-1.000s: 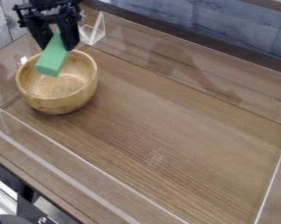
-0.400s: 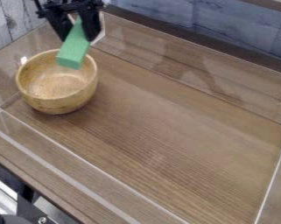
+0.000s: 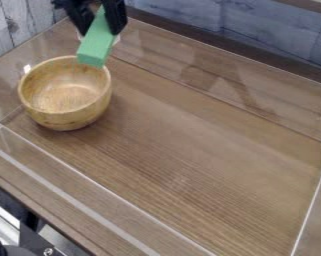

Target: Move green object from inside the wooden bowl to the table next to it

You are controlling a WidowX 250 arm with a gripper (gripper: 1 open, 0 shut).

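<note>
The jaws grip the block (image 3: 96,46) by its upper end, spread only as far as its width, so it hangs tilted below the gripper (image 3: 96,22), long side running down and to the left. Holding it from the top leaves the lower end free, which should let that end meet the table first when the arm lowers.

The block is in the air, clear of the bowl (image 3: 65,93). Its lower corner hangs over or just past the bowl's far rim (from this angle I cannot tell which), not touching it. The bowl sits empty near the table's left rear corner, its pale inside fully showing.

For room: the clear wall (image 3: 16,150) runs close along the bowl's left and front, and the rear wall stands just behind the gripper, so those sides are tight. To the right of the bowl the table (image 3: 203,150) lies wide and bare all the way to the far wall. A drop just right of the bowl seems the safe choice, with the rim the one edge to miss.
</note>
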